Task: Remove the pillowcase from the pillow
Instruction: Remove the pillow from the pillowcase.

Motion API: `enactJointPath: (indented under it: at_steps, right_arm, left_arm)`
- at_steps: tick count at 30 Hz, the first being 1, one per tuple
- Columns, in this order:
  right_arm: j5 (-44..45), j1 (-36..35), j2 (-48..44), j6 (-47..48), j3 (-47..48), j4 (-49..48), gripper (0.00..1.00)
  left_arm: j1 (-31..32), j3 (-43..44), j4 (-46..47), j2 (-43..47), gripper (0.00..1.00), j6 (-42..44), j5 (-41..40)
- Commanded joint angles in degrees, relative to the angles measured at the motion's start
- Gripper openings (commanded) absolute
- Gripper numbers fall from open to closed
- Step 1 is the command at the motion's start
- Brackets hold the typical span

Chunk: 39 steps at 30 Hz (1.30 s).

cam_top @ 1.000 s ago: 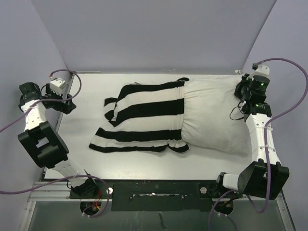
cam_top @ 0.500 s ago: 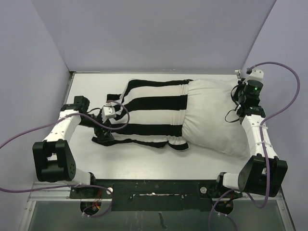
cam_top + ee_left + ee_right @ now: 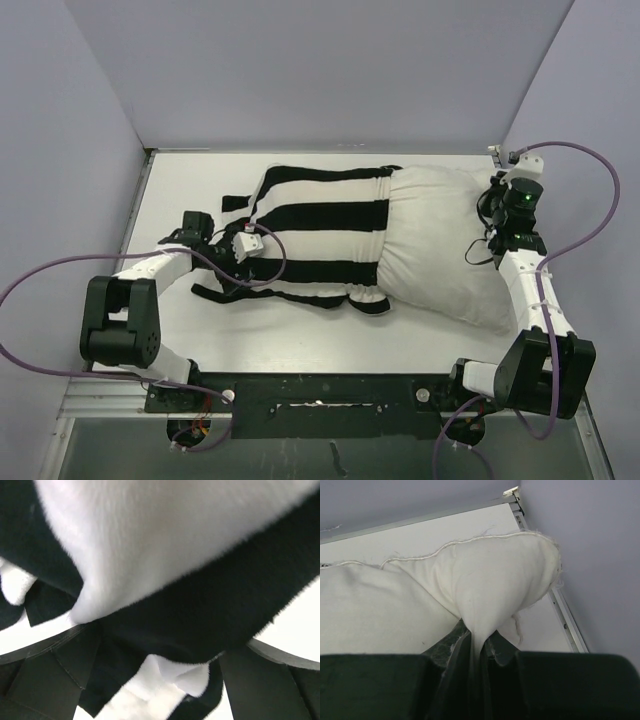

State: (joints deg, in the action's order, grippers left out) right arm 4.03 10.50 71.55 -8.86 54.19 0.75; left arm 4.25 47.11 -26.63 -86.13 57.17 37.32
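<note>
The black and white striped pillowcase (image 3: 320,230) covers the left half of the white pillow (image 3: 440,250), whose right half lies bare on the table. My left gripper (image 3: 234,268) is at the cover's loose left end. In the left wrist view the left gripper (image 3: 155,680) is open, its fingers (image 3: 50,670) wide apart, with striped fabric (image 3: 175,555) lying between them. My right gripper (image 3: 495,203) is at the pillow's far right corner. In the right wrist view the right gripper (image 3: 480,650) is shut on a pinch of the white pillow (image 3: 485,580).
The white table (image 3: 180,190) is bounded by lavender walls at the back and both sides. A metal rail (image 3: 560,605) runs along the right edge, close to the pillow corner. Purple cables loop off both arms.
My left arm has swung in from the far left edge to the pillowcase's loose left end, and that end has barely moved. The right gripper has kept its hold.
</note>
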Motion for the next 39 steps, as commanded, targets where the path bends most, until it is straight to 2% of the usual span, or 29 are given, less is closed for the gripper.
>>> enactJointPath:
  at_steps: [1,2,7,9,10,15,19,22,23,24,27,28,29,33,37,39]
  right_arm:
    - [-5.54,-1.37,-1.67,-1.45,-1.43,-1.39,0.0]
    - [-5.53,-1.38,-1.65,-1.5,-1.58,-1.23,0.0]
    - [-5.14,-0.96,-1.29,-1.78,-1.53,-1.14,0.0]
    - [-5.41,-0.44,-0.94,-2.26,-1.05,-1.19,0.0]
    - [-5.62,-0.3,-0.66,-2.41,-0.76,-1.19,0.0]
    - [-6.32,1.55,1.47,-2.94,1.22,-1.58,0.0]
    - [-8.12,6.56,5.27,-7.08,5.64,-0.63,0.0]
    - [-11.23,5.43,9.39,-7.37,10.85,0.5,0.0]
    - [-12.0,3.38,11.07,-6.42,13.07,1.75,0.08]
    - [-11.84,0.56,12.6,-4.15,15.24,3.86,0.25]
    - [-9.16,-7.07,14.41,0.1,18.22,8.98,0.86]
    - [-8.17,-7.94,13.51,-0.46,17.58,10.32,0.95]
    - [-7.56,-8.18,11.64,-1.59,15.94,10.88,0.99]
    - [-1.57,-8.09,1.14,-3.56,7.99,14.09,0.98]
    - [4.63,-6.11,-8.68,-4.29,5.94,22.87,0.98]
    - [4.19,-3.0,-12.84,-5.72,4.99,25.28,0.98]
  left_arm:
    - [2.27,-0.17,9.65,-4.59,0.98,-0.41,-6.06]
    - [2.45,0.21,8.97,-5.42,0.95,-0.06,-6.64]
    - [1.42,1.51,5.17,-5.64,0.49,1.59,-9.87]
    - [-0.51,1.56,3.15,-3.64,0.24,3.65,-10.14]
    - [-2.0,1.58,2.9,-2.63,0.02,3.92,-10.06]
    - [-14.06,5.46,-4.91,0.19,0.0,9.08,-6.46]
    - [-24.27,9.36,-11.03,-0.09,0.0,16.71,-3.67]
    - [-28.47,11.89,-14.44,-0.92,0.0,19.4,-1.96]
    - [-28.67,12.45,-15.61,-1.05,0.0,19.44,-1.6]
    - [-28.62,12.73,-16.19,-0.86,0.0,18.87,-1.22]
    - [-27.08,12.64,-17.23,1.03,0.0,15.37,3.06]
    - [-25.94,12.5,-17.2,1.57,0.0,13.44,3.56]
    - [-24.66,12.36,-17.18,1.99,0.0,12.15,3.84]
    - [-20.32,11.96,-16.94,3.3,0.0,8.26,5.16]
    - [-17.43,12.51,-16.26,2.72,0.0,5.37,5.28]
    - [-16.71,12.78,-15.97,2.11,0.0,4.11,5.45]
